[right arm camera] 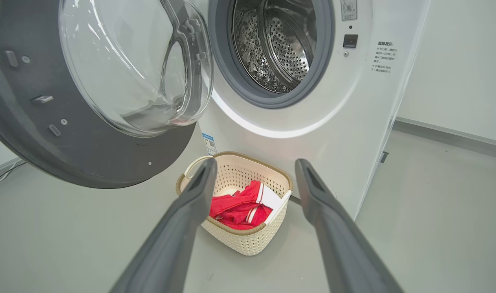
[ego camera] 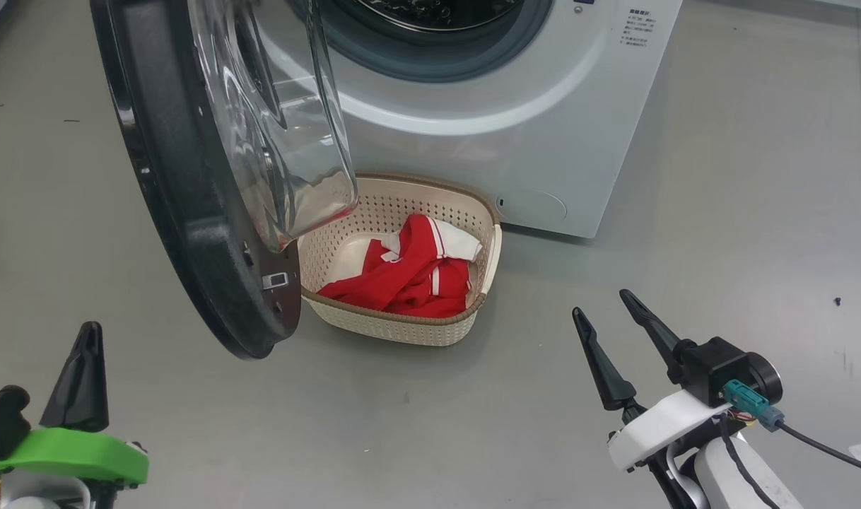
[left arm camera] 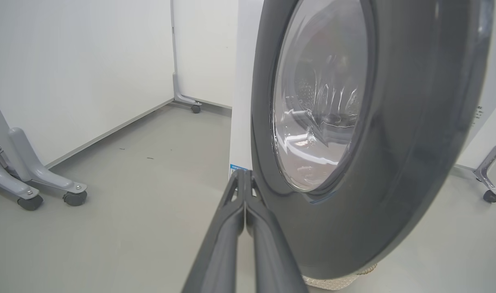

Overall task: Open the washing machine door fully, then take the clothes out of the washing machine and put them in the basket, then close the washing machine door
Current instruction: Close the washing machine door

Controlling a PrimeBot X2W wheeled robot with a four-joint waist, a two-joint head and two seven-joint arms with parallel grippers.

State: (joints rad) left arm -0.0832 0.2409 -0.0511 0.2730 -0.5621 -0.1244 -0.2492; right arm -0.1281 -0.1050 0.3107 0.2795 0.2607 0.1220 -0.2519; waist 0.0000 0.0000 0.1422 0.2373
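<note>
Head view, read left to right, with both wrist views as support.

(a) Your left gripper (left arm camera: 242, 176) is low at the left. Its fingers are pressed together with nothing between them, well to the left of the lower outer rim of the washing machine door (ego camera: 190, 233). They do not touch the rim.

(b) The door is swung wide. Its inner face and glass bowl (ego camera: 289, 141) are turned toward the right arm.

(c) The basket (ego camera: 402, 332) stands on the floor (ego camera: 720, 212), hard against the foot of the washing machine (ego camera: 515, 141) and partly under the door's lower rim. The clothes (ego camera: 409, 276) lie bunched inside it, red with white trim.

(d) What the right wrist view shows of the drum (right arm camera: 272, 44) is bare steel. Its lowest part is hidden.

(e) Your right gripper (ego camera: 601, 302) hangs over open floor at the lower right, well apart from the basket. Its fingers are spread and empty.

Progress: opening and unloading appear done, and only closing the door appears to be left. The left gripper looks placed to push the door from outside. Check first that the rim will clear the basket, because these views do not settle it.
</note>
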